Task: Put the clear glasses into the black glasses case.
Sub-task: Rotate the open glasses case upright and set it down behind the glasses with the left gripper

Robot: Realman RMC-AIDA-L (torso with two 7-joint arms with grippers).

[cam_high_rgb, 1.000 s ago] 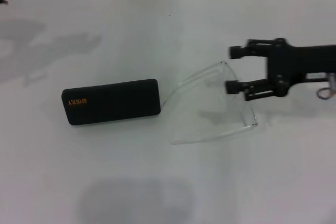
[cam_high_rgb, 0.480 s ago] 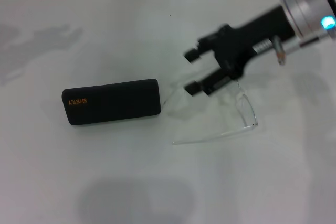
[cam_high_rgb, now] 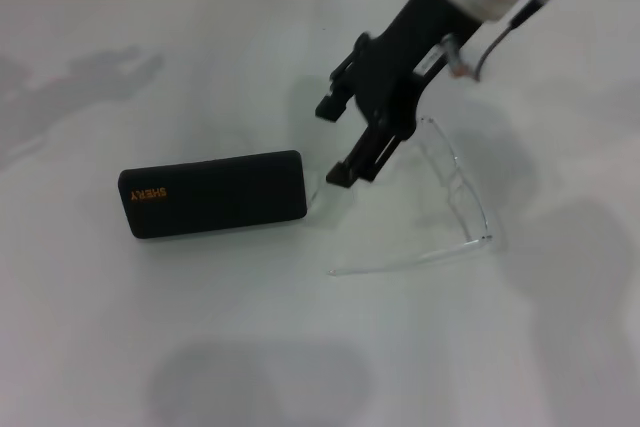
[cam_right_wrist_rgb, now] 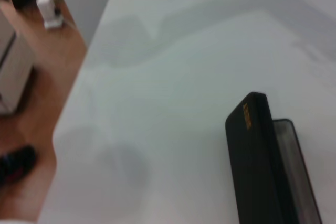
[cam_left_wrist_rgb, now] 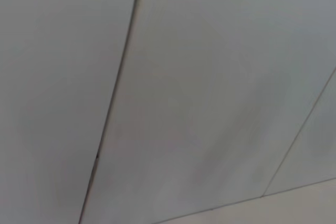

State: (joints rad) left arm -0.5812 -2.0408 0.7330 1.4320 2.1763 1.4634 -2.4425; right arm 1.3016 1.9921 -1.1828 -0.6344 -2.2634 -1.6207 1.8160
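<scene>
The black glasses case lies partly open on the white table, its orange lettering at its left end. It also fills the near corner of the right wrist view as a black glasses case. The clear glasses rest on the table just right of the case, arms pointing toward it. My right gripper is open, reaching in from the upper right and hovering over the glasses' far arm, close to the case's right end. Nothing sits between its fingers. My left gripper is out of view.
The white table spreads around both objects. In the right wrist view the table's edge drops to a wooden floor with small objects on it. The left wrist view shows only pale wall panels.
My right arm swung in from the right, turned its wrist, and carried the open gripper left toward the case's end. The glasses and the case have stayed put.
</scene>
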